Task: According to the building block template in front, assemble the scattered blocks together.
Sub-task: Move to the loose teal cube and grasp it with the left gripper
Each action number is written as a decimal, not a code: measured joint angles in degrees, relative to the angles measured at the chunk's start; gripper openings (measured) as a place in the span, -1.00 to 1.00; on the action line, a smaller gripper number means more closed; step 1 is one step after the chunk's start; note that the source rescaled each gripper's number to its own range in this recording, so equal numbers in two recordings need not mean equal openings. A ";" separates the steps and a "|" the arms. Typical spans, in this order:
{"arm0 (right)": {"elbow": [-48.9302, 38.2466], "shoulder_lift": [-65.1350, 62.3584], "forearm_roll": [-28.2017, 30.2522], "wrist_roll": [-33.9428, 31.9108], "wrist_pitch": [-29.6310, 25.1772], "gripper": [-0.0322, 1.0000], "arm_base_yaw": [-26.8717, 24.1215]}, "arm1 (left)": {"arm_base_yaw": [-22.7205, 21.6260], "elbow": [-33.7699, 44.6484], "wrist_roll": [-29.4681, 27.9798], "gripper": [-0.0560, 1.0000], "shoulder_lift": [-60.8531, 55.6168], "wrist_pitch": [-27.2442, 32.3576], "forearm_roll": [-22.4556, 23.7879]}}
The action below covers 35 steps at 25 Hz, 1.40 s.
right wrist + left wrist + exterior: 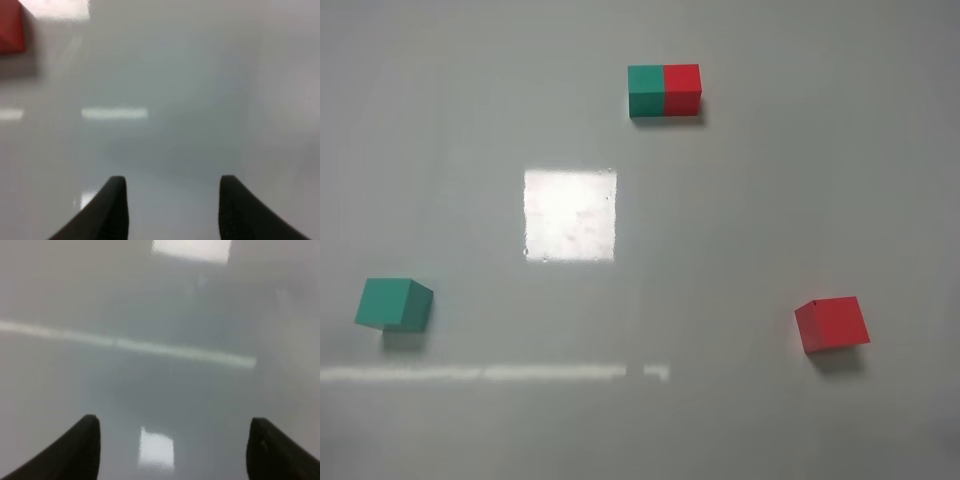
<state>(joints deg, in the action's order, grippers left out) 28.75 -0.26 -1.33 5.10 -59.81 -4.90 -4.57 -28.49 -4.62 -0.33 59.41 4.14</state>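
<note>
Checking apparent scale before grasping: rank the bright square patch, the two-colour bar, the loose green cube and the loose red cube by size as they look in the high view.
1. Bright square patch, clearly largest.
2. Green cube, red cube and two-colour bar look about alike; camera distance may differ, so unranked.

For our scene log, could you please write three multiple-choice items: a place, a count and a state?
1. The single red cube lies, in the exterior high view: A lower right; B upper left; C centre.
2. Single cubes lying apart from the template bar: A one; B two; C four.
3. The left gripper is: A shut on a cube; B shut on the bar; C open, empty.
Answers: A, it sits lower right; B, the green cube and the red one; C, jaws apart, nothing between.
</note>
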 joint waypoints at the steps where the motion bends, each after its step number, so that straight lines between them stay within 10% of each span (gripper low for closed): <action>1: 0.00 0.00 0.00 0.00 0.00 -0.70 0.00 | 0.00 0.00 0.00 0.71 0.00 0.00 0.00; 19: 0.00 0.00 0.00 0.00 0.00 -0.72 0.00 | 0.00 -0.33 0.00 0.71 0.00 0.00 0.00; 35: 0.00 0.00 0.00 0.00 0.00 -0.73 0.00 | 0.00 -28.58 -0.67 0.63 27.57 6.24 -5.72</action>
<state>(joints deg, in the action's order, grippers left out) 28.75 -0.26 -1.33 5.10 -59.81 -4.90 -4.57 -57.07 -5.29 27.24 65.65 -1.58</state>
